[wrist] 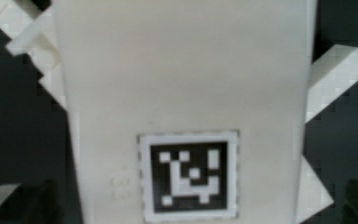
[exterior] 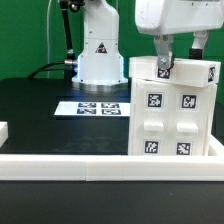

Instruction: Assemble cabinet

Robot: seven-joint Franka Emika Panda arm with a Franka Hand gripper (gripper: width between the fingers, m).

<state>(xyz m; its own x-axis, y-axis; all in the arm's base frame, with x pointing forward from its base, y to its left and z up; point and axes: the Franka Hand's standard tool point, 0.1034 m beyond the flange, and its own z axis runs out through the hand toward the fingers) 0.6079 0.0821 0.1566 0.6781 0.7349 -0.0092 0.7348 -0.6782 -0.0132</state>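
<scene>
Gripper (exterior: 165, 66) open at top edge of cabinet (exterior: 172, 115), standing upright at right front corner of tabletop against white rail (exterior: 70, 160). Marker board (exterior: 95, 107) lying mid-table. Assembly seemingly far along; any remaining panels not visible.

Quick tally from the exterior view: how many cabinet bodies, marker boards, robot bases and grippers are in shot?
Cabinet body: 1
Marker board: 1
Robot base: 1
Gripper: 1, at the cabinet body's top
Total: 4
</scene>
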